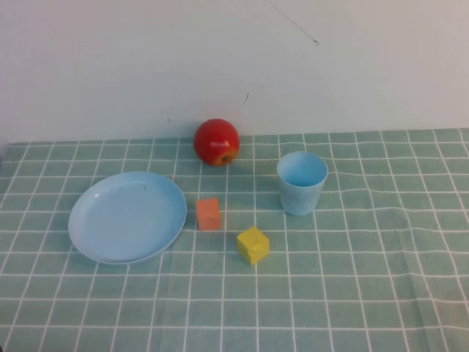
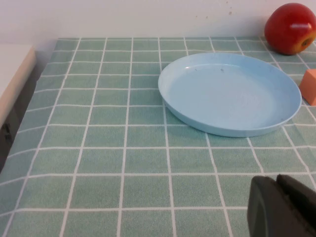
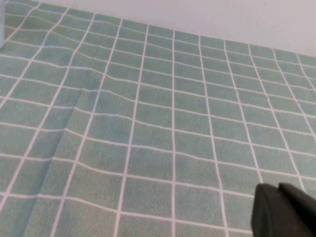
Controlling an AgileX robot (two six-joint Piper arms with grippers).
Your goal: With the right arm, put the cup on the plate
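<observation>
We see the cup (image 1: 302, 182) upright, mouth up, well apart from our right hand (image 3: 286, 212) and the plate (image 1: 127, 216). The left hand (image 2: 284, 207) sits near the plate. Both hands are closed and empty.

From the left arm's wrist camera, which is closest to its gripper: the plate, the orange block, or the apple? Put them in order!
The left gripper sits at the near edge of the left wrist view.
1. Plate: nearest, just ahead on the cloth.
2. Orange block: beside the plate's far side.
3. Apple: farthest, by the wall.

no readable text, labels, brands or numbers anywhere, plain cup (image 1: 302, 183), plain plate (image 1: 128, 216), unmarked blocks, apple, checked cloth and bare wall carry no signs
</observation>
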